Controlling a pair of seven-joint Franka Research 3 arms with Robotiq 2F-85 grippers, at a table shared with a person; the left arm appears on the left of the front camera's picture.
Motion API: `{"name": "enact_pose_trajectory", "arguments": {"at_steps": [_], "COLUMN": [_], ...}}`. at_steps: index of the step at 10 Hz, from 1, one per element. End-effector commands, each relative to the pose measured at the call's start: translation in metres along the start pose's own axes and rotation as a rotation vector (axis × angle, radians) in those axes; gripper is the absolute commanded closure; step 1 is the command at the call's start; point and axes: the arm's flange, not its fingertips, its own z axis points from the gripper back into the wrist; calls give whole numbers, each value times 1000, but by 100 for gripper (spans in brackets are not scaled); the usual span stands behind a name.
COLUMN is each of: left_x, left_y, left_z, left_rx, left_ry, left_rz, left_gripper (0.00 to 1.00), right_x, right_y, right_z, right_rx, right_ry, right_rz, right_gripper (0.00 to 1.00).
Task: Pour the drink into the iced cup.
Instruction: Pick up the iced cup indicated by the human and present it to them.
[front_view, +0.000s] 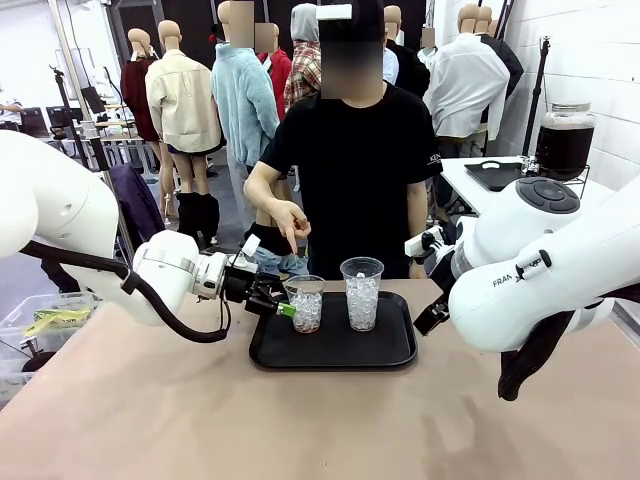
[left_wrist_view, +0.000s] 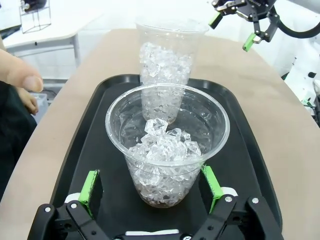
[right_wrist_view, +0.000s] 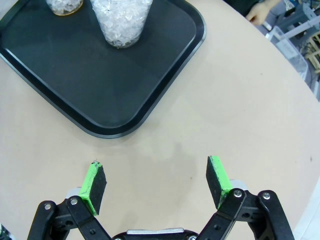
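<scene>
Two clear plastic cups of ice stand on a black tray (front_view: 335, 350). The left cup (front_view: 306, 304) is about half full of ice, with a thin amber-brown film of drink (left_wrist_view: 162, 202) at its bottom. My left gripper (left_wrist_view: 151, 186) is open, its green pads on either side of this cup's base; the right pad is close to the wall and the left one stands apart. The taller, fuller cup (front_view: 361, 293) stands just beyond it. My right gripper (right_wrist_view: 156, 187) hangs open over bare table right of the tray, holding nothing. A person's hand (front_view: 290, 225) points down at the left cup.
A glass dispenser (front_view: 563, 140) of dark liquid stands on a white side table at the back right, beside another black tray (front_view: 492, 175). The person stands at the table's far edge, behind the tray. Bare tabletop lies in front of the tray.
</scene>
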Motion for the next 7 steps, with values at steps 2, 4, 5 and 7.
{"name": "enact_pose_trajectory", "arguments": {"at_steps": [2,4,5,7], "left_x": [-7,-9,-9,-8], "left_y": [9,6,5,5], "left_z": [-7,-11,-11,-13], "left_rx": [-32,-90,-102,-100], "left_ry": [-54,-52,-59,-85], "left_rz": [-26,-22,-22,-38], "left_gripper": [0,0,0,0], "right_x": [0,0,0,0], "right_y": [0,0,0,0], "right_z": [0,0,0,0], "right_rx": [1,1,1,1], "right_ry": [0,0,0,0], "right_rz": [0,0,0,0], "right_gripper": [0,0,0,0]}}
